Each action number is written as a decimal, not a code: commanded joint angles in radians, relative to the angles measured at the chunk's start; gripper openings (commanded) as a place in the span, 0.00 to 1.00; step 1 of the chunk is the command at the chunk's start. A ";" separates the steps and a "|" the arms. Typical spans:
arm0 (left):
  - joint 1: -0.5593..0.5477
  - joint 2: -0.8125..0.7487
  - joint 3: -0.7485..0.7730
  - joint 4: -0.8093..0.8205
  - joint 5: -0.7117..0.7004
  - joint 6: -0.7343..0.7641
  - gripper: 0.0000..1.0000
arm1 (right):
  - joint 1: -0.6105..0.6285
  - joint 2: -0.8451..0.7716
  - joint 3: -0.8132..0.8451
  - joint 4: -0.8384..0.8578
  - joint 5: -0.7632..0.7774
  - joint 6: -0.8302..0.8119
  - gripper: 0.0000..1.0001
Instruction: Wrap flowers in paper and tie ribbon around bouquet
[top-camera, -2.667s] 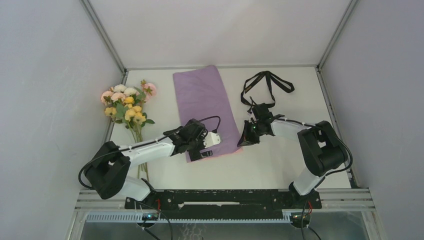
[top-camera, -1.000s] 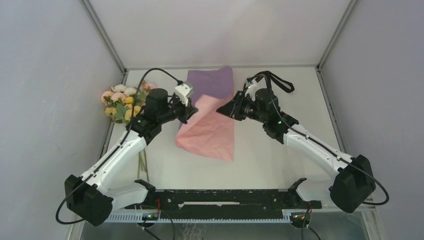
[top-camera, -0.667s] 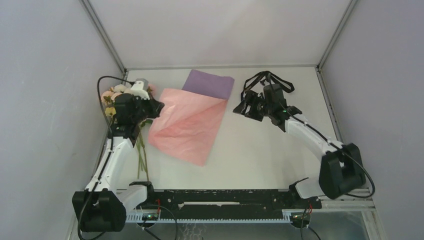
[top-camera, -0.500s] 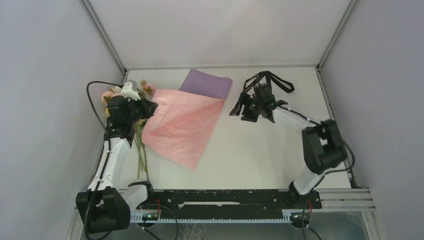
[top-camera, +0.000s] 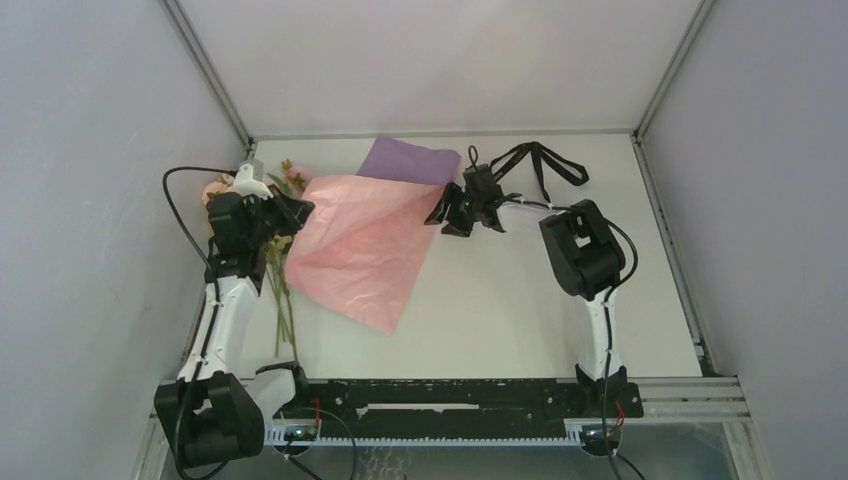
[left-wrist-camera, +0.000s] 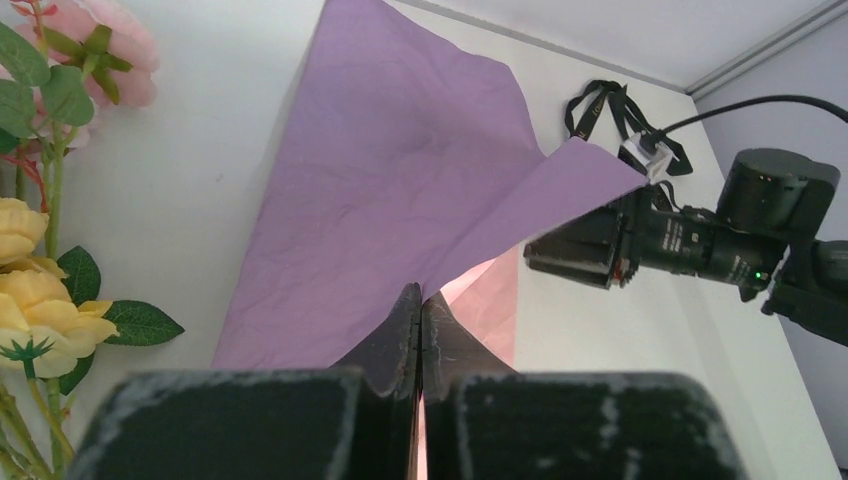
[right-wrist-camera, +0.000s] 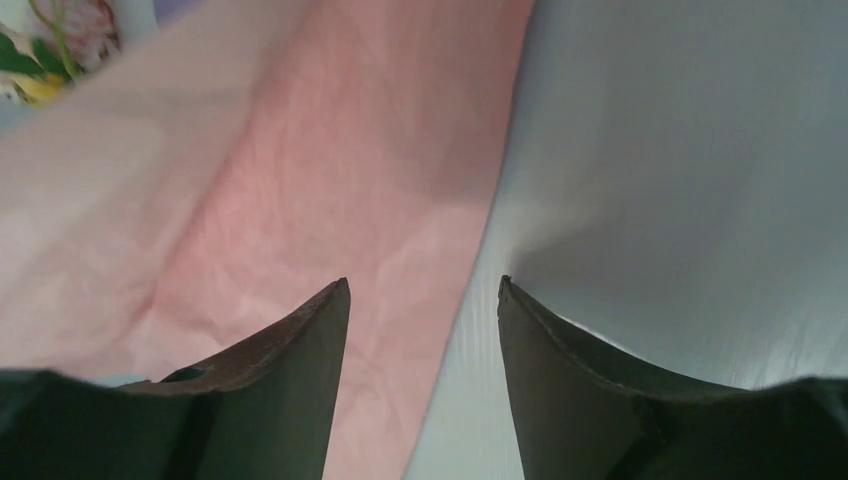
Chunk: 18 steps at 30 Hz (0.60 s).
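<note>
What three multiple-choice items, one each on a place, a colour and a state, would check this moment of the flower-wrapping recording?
1. Where do the flowers lie?
A) in the middle of the paper
B) at the right edge of the table
C) at the table's left edge

2. Which colour does most of the paper show to the top camera?
A) pink
B) green
C) black

3. What is the left pincer doing?
A) standing open over bare table
B) shut on the paper
C) shut on a flower stem

Answers:
1 C: blooms and stems lie along the left edge, beside the left arm.
2 A: the pink face is up, with only a far corner showing lilac.
3 B: in the left wrist view, the jaws meet on a pinched fold of the sheet.
</note>
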 joint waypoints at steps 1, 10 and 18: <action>0.009 -0.001 0.002 0.049 0.039 -0.022 0.00 | -0.013 0.051 0.071 0.108 0.041 0.076 0.63; 0.013 0.005 0.001 0.053 0.045 -0.013 0.00 | -0.011 0.137 0.192 0.104 0.023 0.100 0.56; 0.014 0.012 0.002 0.057 0.061 -0.008 0.00 | -0.096 0.134 0.300 -0.036 0.148 0.032 0.55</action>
